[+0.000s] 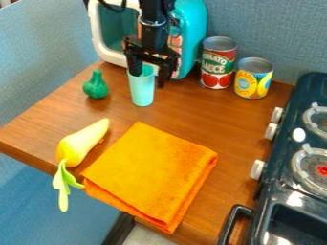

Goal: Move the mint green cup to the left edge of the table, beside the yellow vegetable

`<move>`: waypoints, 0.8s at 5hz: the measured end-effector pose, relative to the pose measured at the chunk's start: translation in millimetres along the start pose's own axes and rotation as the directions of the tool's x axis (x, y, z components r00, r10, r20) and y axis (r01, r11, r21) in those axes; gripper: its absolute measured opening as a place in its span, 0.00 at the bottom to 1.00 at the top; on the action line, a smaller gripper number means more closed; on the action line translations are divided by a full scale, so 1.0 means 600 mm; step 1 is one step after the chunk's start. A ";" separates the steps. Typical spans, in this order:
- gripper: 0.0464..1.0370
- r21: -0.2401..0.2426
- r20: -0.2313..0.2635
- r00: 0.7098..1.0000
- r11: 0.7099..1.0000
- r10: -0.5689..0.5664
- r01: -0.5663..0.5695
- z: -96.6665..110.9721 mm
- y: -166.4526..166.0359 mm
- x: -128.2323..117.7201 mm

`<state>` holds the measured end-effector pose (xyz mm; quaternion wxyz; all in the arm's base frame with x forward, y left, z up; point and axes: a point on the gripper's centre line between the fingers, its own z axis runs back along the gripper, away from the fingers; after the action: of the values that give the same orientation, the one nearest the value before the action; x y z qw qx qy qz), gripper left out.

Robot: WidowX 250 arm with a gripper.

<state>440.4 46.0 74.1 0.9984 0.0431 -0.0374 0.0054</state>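
Leftmost, at the near edge of the wooden counter (182,112), I have a yellow toy vegetable (83,142), its pale green leaves (62,184) hanging over the edge. Farther back sits a small, dark green toy vegetable (96,87). The folded orange towel (150,174) lies flat in front, its left side close beside the yellow vegetable.

Behind the towel, the light teal cup (142,91) stands upright on the wood. My gripper (148,79) is at its rim, fingers apart: one dips into the mouth, the other hangs outside to the right. The teal toy microwave (191,28), with its pale-framed opening, stands close behind, hemming me in at the back.

To the right, the red tomato can (218,67) crowds that side, and the shorter yellow can (254,81) stands just beside it. Along the right edge runs the dark toy stove (281,165), with pale knobs (271,131) facing the counter.
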 end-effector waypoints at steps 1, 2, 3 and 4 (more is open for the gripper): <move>0.93 0.001 -0.025 1.000 1.000 -0.002 0.002 -0.016 -0.001 -0.002; 0.66 0.003 -0.028 1.000 1.000 -0.005 0.005 -0.018 0.003 -0.003; 0.37 0.000 -0.016 1.000 1.000 0.017 -0.017 -0.014 0.021 0.001; 0.14 -0.001 -0.013 0.999 1.000 0.029 -0.029 -0.008 0.034 0.002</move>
<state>441.6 66.7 71.3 0.9984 0.0418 -0.0315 0.0204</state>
